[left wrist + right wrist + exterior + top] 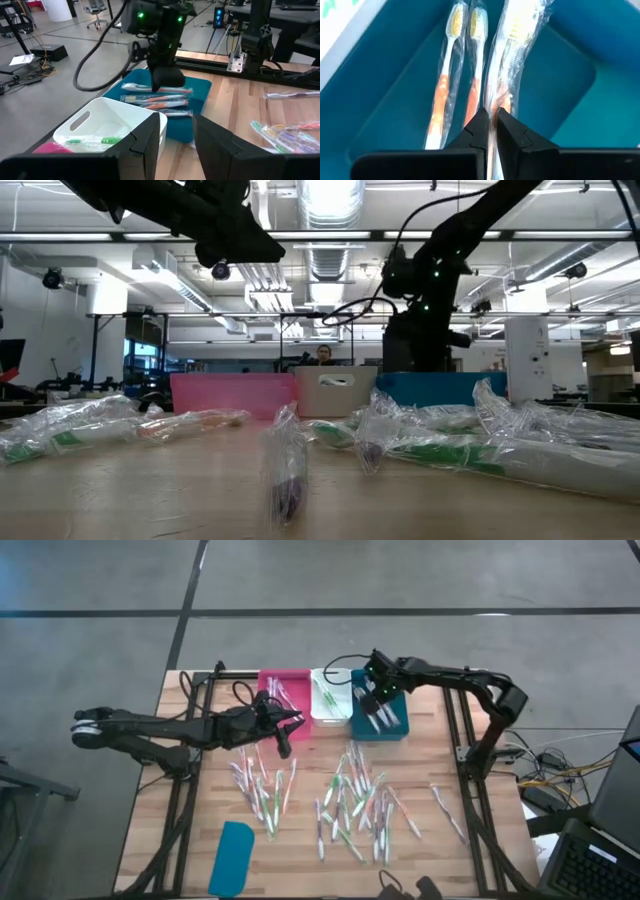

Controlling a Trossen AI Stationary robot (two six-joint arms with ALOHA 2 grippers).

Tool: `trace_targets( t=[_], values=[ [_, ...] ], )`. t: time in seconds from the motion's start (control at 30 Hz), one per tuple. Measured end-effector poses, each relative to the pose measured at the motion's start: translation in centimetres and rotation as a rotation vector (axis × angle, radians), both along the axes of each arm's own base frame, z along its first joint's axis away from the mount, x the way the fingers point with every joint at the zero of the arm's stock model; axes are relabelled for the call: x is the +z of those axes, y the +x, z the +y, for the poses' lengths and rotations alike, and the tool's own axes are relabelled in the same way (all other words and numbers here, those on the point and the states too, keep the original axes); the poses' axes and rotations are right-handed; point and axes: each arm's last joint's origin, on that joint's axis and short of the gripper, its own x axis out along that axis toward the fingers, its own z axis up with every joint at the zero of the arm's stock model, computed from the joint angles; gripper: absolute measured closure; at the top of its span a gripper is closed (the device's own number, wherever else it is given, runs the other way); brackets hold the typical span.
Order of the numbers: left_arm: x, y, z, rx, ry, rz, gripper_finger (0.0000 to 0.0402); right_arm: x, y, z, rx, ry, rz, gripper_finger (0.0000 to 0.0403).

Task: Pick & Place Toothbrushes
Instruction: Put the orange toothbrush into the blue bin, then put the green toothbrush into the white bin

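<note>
Several wrapped toothbrushes (350,802) lie scattered on the wooden table. At the far edge stand a pink bin (285,690), a white bin (328,698) and a teal bin (392,723). My right gripper (491,114) reaches down into the teal bin (570,75) and is shut on a wrapped orange-accented toothbrush. Two more orange toothbrushes (455,75) lie flat on the bin floor beside it. My left gripper (285,737) hovers open and empty in front of the pink bin. In its own wrist view, the left gripper (175,125) faces the white bin (107,125). My right gripper pinches the wrapped toothbrush between its two fingers at the orange part of the handle (495,97). It comes from above, pointing down, one finger on each long side. The brush head (517,25) stretches along the bin floor; lifted or resting, I cannot tell.
A flat teal lid (232,856) lies near the table's near-left corner. Green toothbrushes (92,142) lie in the white bin, and purple ones (280,692) in the pink bin. Metal frame rails run along both table sides. A person sits far behind the bins (323,356).
</note>
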Motion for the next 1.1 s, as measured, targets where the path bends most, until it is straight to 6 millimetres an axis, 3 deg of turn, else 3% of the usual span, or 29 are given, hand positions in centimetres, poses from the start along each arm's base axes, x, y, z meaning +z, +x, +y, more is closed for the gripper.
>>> trace_targets(
  t=[0.17, 0.43, 0.73, 1.1],
  values=[
    [0.0, 0.0, 0.0, 0.000, 0.000, 0.002, 0.0280, -0.7, 0.8, -0.6, 0.000, 0.015, 0.010, 0.0358],
    [-0.1, 0.0, 0.0, 0.000, -0.002, 0.015, 0.0280, 0.1, 0.6, -0.9, 0.011, 0.028, 0.036, 0.0276],
    [-0.7, -0.2, 0.0, -0.001, -0.006, 0.078, 0.0280, 4.9, 0.9, 0.6, 0.111, -0.013, 0.023, 0.0218],
    [-1.4, -0.7, -1.0, -0.014, -0.086, 0.161, 0.0280, 11.1, -0.5, 4.4, 0.222, -0.153, -0.121, 0.0254]
  ],
)
